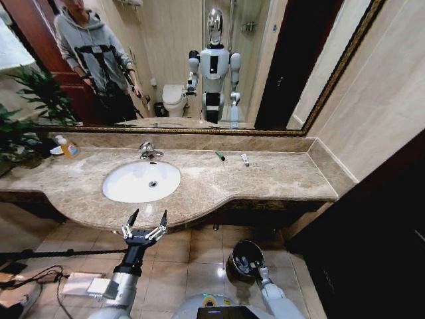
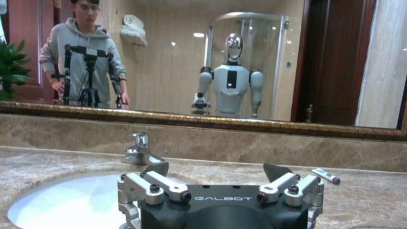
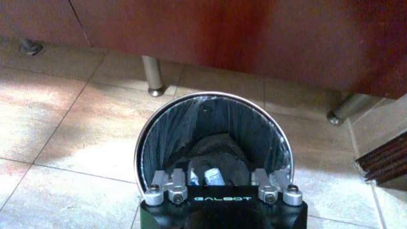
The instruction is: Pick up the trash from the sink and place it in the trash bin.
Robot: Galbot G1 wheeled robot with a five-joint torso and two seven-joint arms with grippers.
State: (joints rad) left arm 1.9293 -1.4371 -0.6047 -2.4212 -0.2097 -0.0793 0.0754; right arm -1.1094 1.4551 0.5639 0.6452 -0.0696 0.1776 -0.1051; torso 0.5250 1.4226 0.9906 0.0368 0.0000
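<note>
trash on surface: a short green stick (image 1: 220, 156) and a small white tube (image 1: 245, 159) lie near each other on the beige marble surface (image 1: 279, 176), upper middle of the head frame, right of the sink and close to the back ledge; in the left wrist frame the white tube (image 2: 325, 175) shows at middle right, lying flat with a dark cap end.
trash in bin: a small white piece with blue marks (image 3: 213, 177) lies at the bottom of the bin, low centre of the right wrist frame.
sink: white oval basin (image 1: 141, 181) left of centre in the head frame, chrome faucet (image 1: 147, 151) at its back rim; nothing but the drain seen inside.
trash bin: round black bin (image 1: 243, 260) with a glossy rim, lower centre-right of the head frame, on the tiled floor (image 1: 192, 259) in front of the surface; dark liner inside.
left claw: (image 1: 147, 224) lower left of centre in the head frame, just at the front edge of the surface before the basin, fingers spread wide, gripping nothing.
right claw: (image 3: 219, 185) low at the bin's near rim, reaching into its mouth; fingers partly open; whether they are moving cannot be told.
soap bottle: yellow-orange bottle (image 1: 68, 147) at the far left of the surface, well apart from the basin.
</note>
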